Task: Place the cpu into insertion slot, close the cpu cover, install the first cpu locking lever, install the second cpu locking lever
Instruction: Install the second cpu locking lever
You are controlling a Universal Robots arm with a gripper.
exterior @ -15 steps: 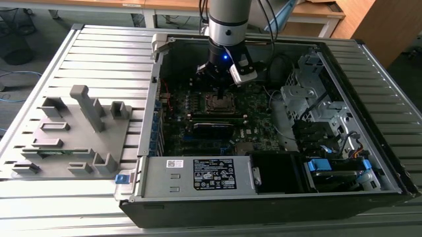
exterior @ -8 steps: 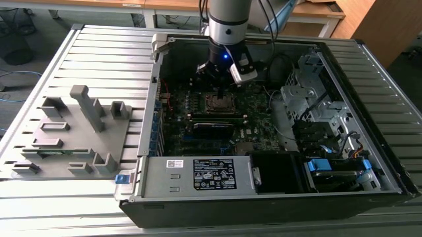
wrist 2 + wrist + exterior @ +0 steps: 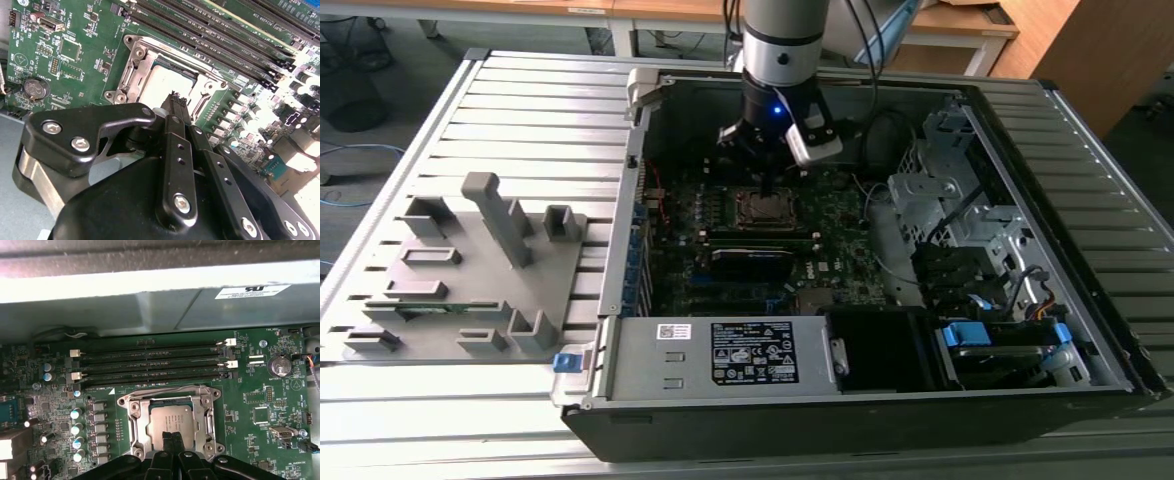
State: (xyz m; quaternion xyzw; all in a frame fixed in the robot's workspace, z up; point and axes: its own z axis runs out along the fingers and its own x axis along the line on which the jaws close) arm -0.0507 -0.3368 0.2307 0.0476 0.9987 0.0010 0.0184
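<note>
The cpu [image 3: 170,421] lies flat in the insertion slot [image 3: 767,208], its dull grey top showing through the square cut-out of the cpu cover [image 3: 136,412]. The silvery cover frame lies down over the socket in both wrist views; in the second wrist view the cpu [image 3: 162,85] sits inside the cover [image 3: 131,70]. My gripper [image 3: 171,436] has its two black fingers pressed together with nothing between them, tips at the near edge of the cpu [image 3: 175,97]. In the exterior view the gripper [image 3: 769,185] hangs straight over the socket. How the locking levers stand I cannot tell.
Long black memory slots [image 3: 150,365] run beside the socket, with the case wall [image 3: 150,305] beyond. A grey box with a white label [image 3: 754,352] fills the case front; drive cages [image 3: 961,210] stand at the exterior view's right. A grey plastic fixture [image 3: 467,270] lies outside, left.
</note>
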